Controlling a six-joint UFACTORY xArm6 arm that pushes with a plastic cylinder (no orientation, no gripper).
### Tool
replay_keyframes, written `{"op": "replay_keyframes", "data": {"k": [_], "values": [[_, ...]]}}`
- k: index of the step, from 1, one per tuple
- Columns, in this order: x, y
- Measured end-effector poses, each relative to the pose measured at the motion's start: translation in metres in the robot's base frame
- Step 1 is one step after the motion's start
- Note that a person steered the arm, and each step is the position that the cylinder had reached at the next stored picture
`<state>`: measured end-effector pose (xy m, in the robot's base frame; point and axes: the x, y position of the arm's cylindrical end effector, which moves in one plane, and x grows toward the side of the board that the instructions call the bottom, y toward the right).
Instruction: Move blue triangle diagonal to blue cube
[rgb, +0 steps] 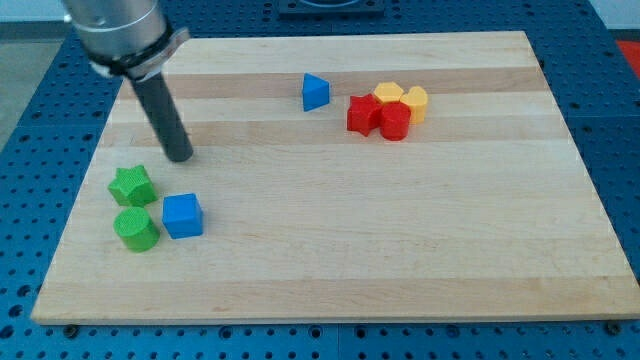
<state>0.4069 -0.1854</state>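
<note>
The blue triangle (315, 92) lies near the top middle of the wooden board (400, 230). The blue cube (183, 215) sits at the lower left. My tip (181, 157) is on the board at the left, just above the blue cube and far to the left of the blue triangle. It touches no block.
A green star (131, 185) and a green cylinder (136, 229) sit left of the blue cube. A cluster of two red blocks (364, 114) (395, 122) and two yellow blocks (389, 94) (415, 103) lies right of the blue triangle.
</note>
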Motion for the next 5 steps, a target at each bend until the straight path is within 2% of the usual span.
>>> {"op": "replay_keyframes", "data": {"k": [1, 2, 3, 4, 5], "values": [[-0.065, 0.012], [-0.132, 0.064], [-0.171, 0.149], [-0.177, 0.224], [-0.154, 0.238]]}}
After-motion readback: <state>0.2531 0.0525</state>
